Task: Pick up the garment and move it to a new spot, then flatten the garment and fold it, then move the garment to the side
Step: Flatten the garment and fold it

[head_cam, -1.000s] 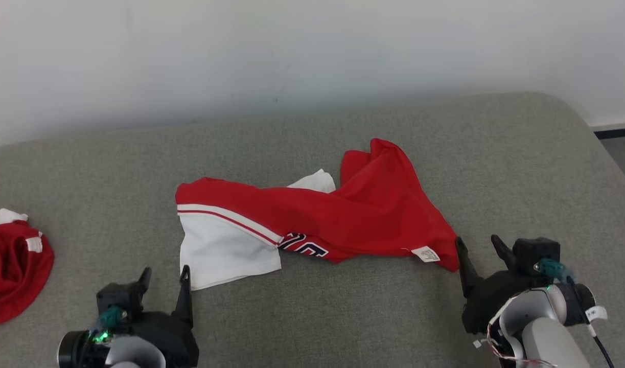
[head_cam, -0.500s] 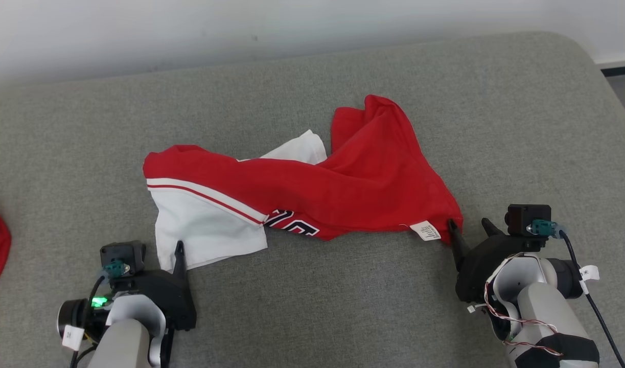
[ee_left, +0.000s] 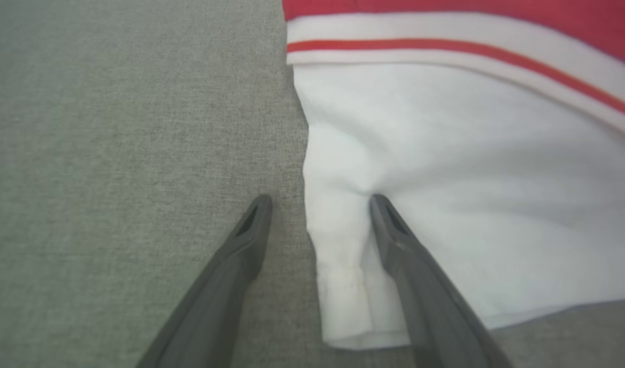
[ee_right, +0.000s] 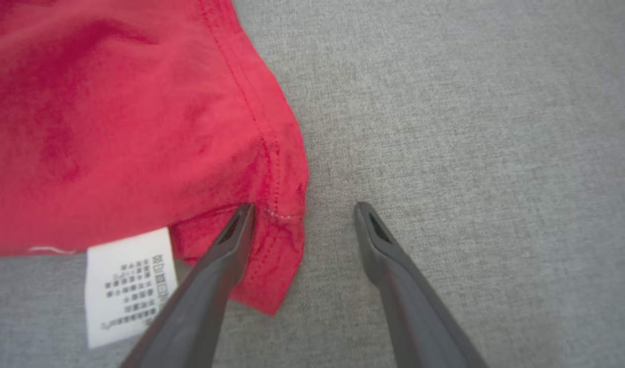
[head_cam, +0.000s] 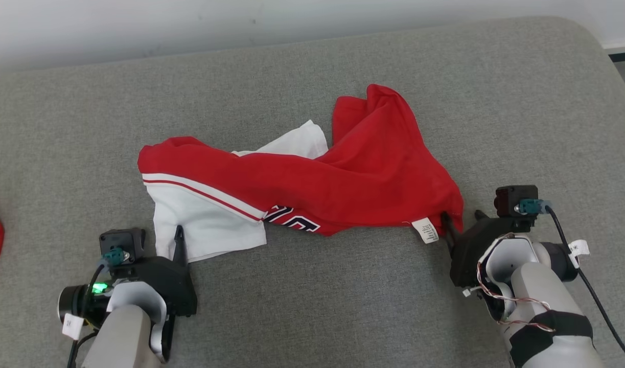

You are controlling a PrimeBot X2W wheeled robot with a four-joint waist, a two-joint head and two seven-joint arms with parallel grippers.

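Left fingers [ee_left: 396, 248] wide, straddling garment [head_cam: 343, 189] hem — right fingers [ee_right: 225, 250] likewise, corner.

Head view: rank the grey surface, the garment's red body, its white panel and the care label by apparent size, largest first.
1. grey surface
2. red body
3. white panel
4. care label
All lie on the same surface at similar range, so nearness to the camera hardly skews the order.
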